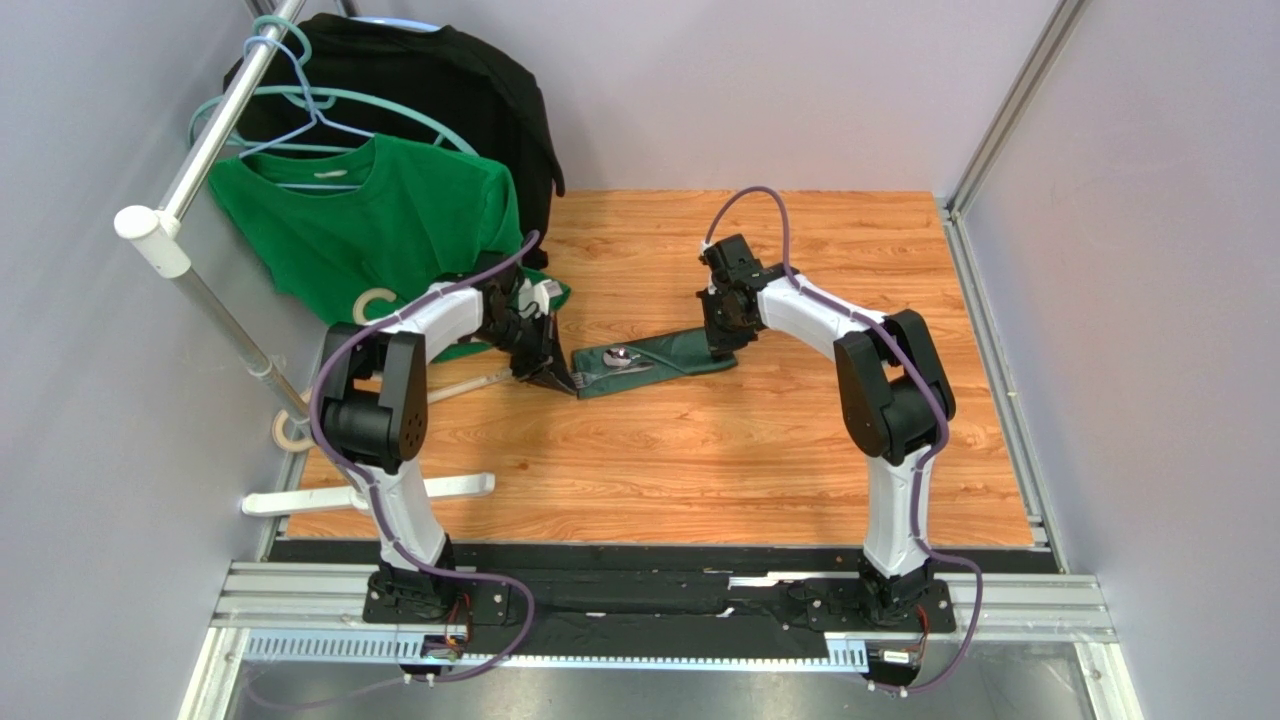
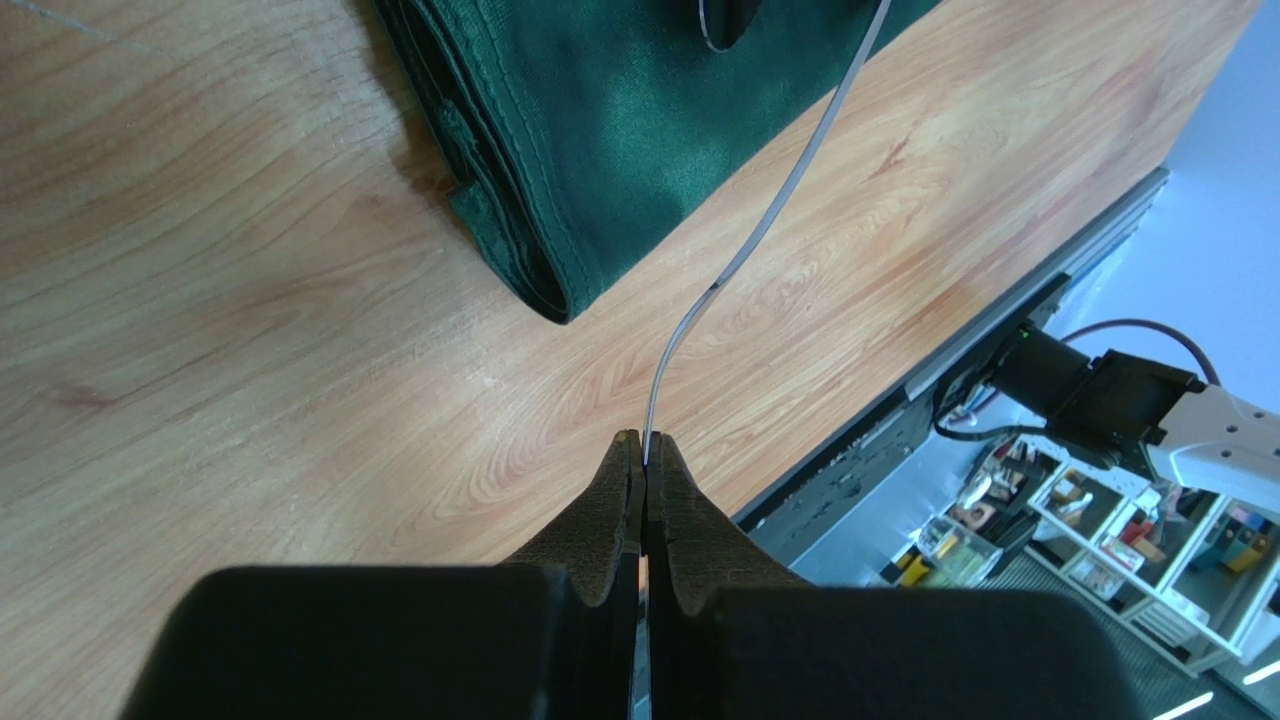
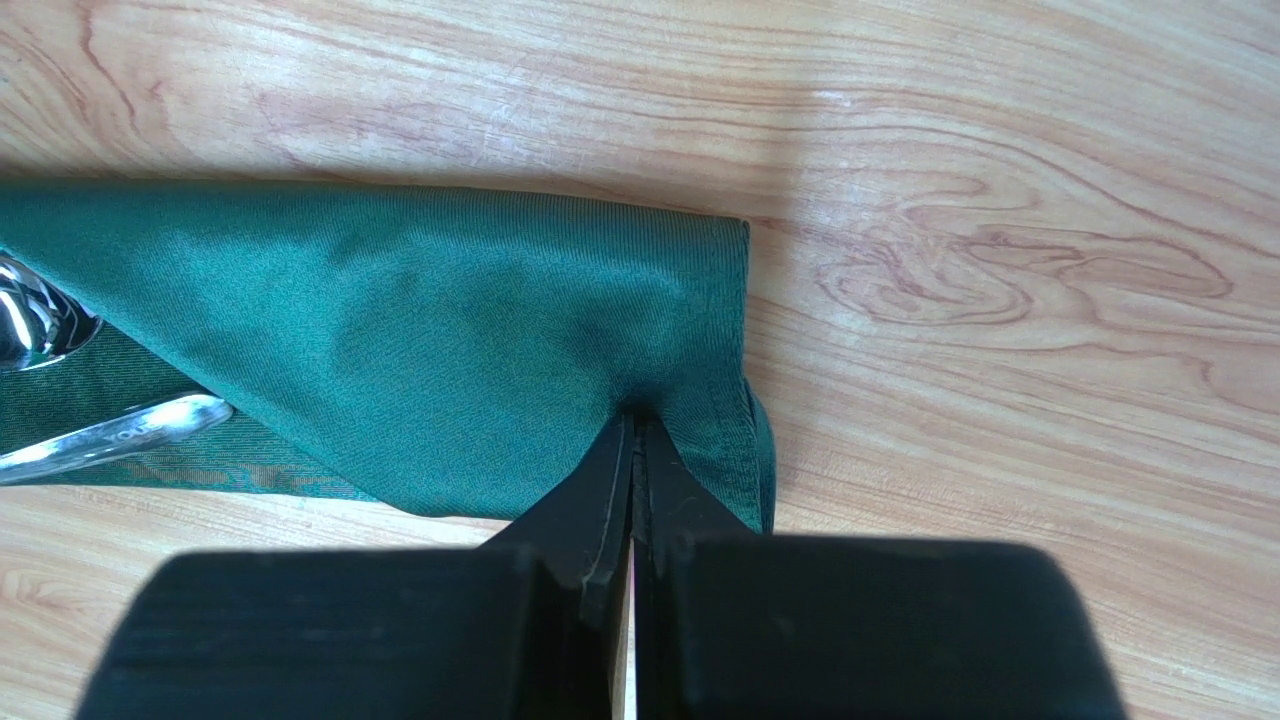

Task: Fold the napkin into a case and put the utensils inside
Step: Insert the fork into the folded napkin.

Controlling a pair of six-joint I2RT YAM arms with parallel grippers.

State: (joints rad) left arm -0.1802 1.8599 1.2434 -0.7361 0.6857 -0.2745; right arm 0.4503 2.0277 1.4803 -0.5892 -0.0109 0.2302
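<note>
**Left tool [image 2: 643, 440] clamped on a utensil, right tool [image 3: 633, 426] on one end of the case [image 1: 661, 362]**

Only the overhead view takes in the whole table [image 1: 751, 450]. A black garment [image 1: 451, 90] and a green T-shirt [image 1: 391, 210] hang at its far left corner, and the case lies as a narrow strip between the arms. The right wrist view alone shows that tool's fingers pressed together on a pinch of cloth at the case's folded end, with a spoon [image 3: 30, 323] farther along. The left wrist view alone shows the left tool, just short of the case, nipping a thin silver utensil [image 2: 751, 248] that runs up over the cloth.
</note>
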